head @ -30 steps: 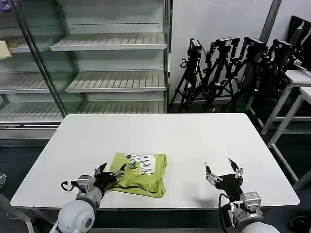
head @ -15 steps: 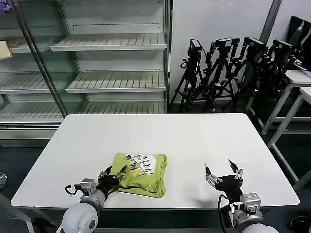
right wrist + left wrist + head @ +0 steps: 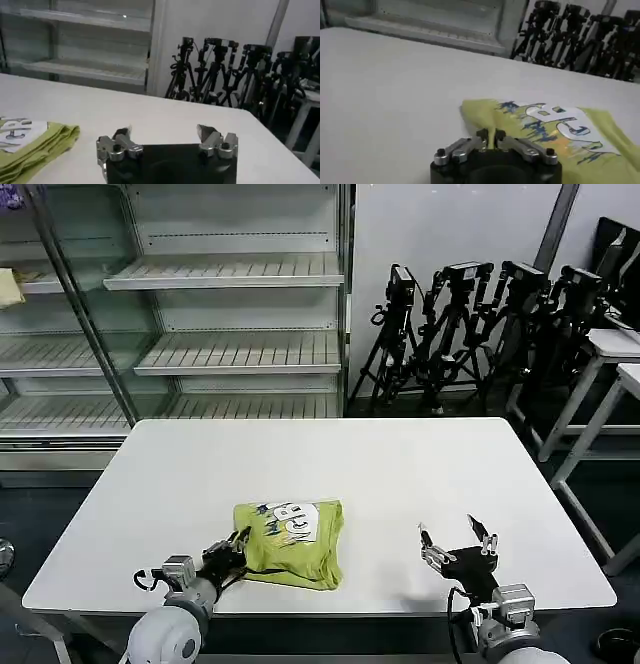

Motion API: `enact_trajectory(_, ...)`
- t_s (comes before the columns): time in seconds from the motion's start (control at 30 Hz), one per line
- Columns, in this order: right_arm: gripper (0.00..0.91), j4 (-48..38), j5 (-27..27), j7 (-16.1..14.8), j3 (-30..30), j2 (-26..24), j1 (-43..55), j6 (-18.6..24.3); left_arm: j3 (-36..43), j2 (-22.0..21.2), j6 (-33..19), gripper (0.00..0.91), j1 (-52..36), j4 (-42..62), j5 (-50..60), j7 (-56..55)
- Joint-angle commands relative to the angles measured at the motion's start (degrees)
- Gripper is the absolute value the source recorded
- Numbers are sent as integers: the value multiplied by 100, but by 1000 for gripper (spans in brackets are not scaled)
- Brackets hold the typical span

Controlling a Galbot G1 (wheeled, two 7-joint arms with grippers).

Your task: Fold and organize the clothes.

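On the near left edge of the one white rectangular table (image 3: 400, 464), the left gripper (image 3: 237, 544) sits low at the near-left corner of the shirt, its two fingers drawn close together and pinching a thin edge of the cloth between their tips; the left wrist view shows that same gripper (image 3: 490, 136) with the yellow-green fabric caught in the narrow gap.

Just beside it lies the single piece of clothing: one lime yellow-green T-shirt of soft thin fabric (image 3: 289, 541), folded into a compact, roughly square bundle, flat on the tabletop near the front edge and left of centre. Contrary to plain, its upper face carries a white patch with blue and dark lettering, seen also from the left wrist (image 3: 555, 130). From the right wrist camera the folded layers of the shirt (image 3: 35, 145) stack at one edge.

Well apart from the shirt, near the front right of the table, the right gripper (image 3: 455, 539) hovers with its two fingers spread wide, holding nothing; the right wrist view shows the gripper (image 3: 165, 134) equally splayed over bare tabletop.

Behind the table stand one white metal shelving unit (image 3: 230, 314) and a cluster of black camera tripods (image 3: 480, 324).
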Motion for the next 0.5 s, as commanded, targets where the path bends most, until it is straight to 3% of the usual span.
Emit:
enact_trajectory(0.03,907,13,-9,6,-6,5,-14,2,-400,-211,15,10,-55,-94,-1274,-4)
enact_trajectory(0.17,907,20,-13,8,-29,14,11,1,-747,-13,118,0,-201,-190,-1428,56)
enact_trajectory(0.27,907,15,-13,3,-33,23,17,8,-1039,413,171,0,-247,-190,-1300,307)
enact_trajectory(0.5,907,-7,-14,-9,-107,62,53,50,-2278,1900,255,0,-175,269,-558,1044)
